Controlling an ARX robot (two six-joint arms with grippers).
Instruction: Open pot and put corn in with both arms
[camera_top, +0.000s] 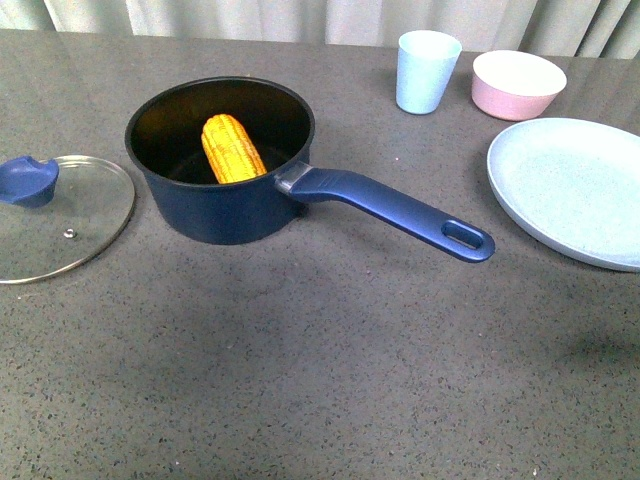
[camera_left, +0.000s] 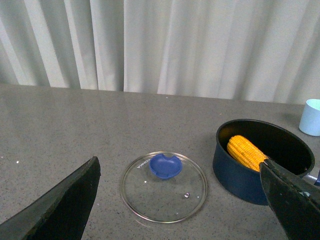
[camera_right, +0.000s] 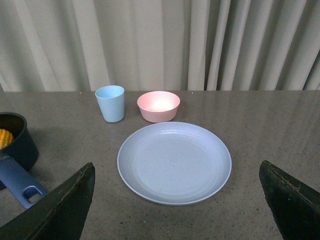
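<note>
On the grey table | yellow-orange corn cob (camera_top: 233, 148) leans inside our dark blue round saucepan (camera_top: 222, 205), glass lid (camera_top: 62, 217) off beside it | corn: stiff, light, ridged; grip mid-length | left gripper (camera_left: 180, 200), right gripper (camera_right: 177, 200): fingers wide, empty

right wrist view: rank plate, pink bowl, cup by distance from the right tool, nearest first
1. plate, directly ahead of the open right tool, between its fingers.
2. and 3. pink bowl and cup, beyond the plate's far rim, near the curtain; too close to rank.
</note>
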